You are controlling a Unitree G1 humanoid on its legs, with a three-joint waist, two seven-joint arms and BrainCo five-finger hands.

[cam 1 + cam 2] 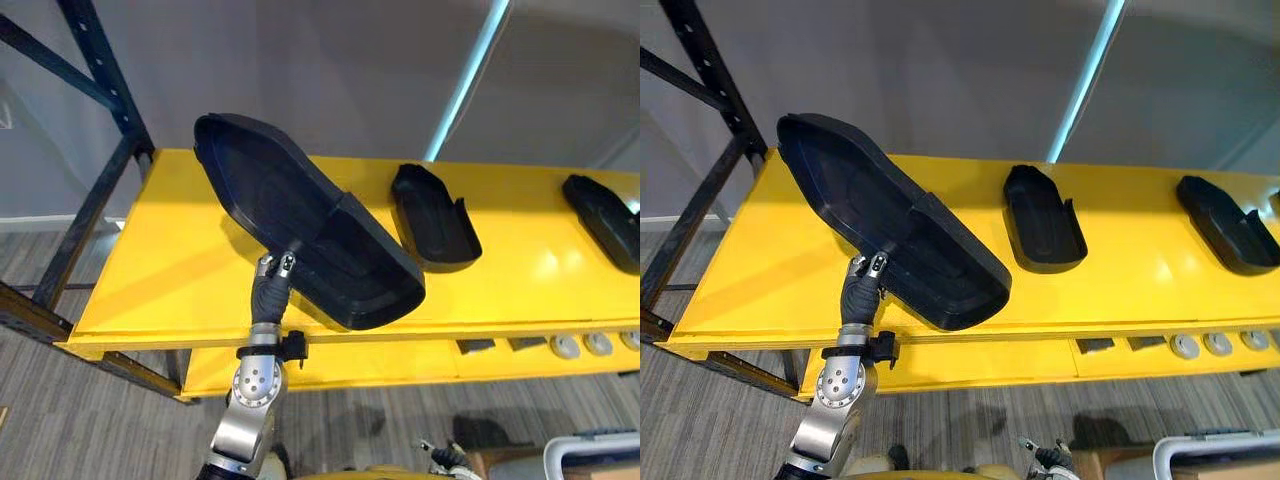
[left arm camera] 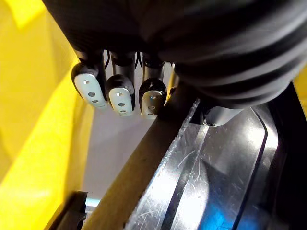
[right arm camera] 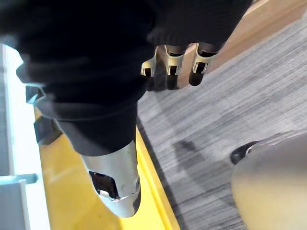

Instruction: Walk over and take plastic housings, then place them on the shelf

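Pinching the black plastic housing [image 1: 300, 215] by its rim, the left hand [image 1: 270, 288] is holding it tilted over the yellow shelf [image 1: 160, 280], and so narrow a grip could let it slip

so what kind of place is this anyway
Probably a factory or warehouse storage area. Dark steel racking carries a yellow shelf, and several black plastic housings lie spaced along it. The left robot hand holds a larger housing tilted over the shelf.
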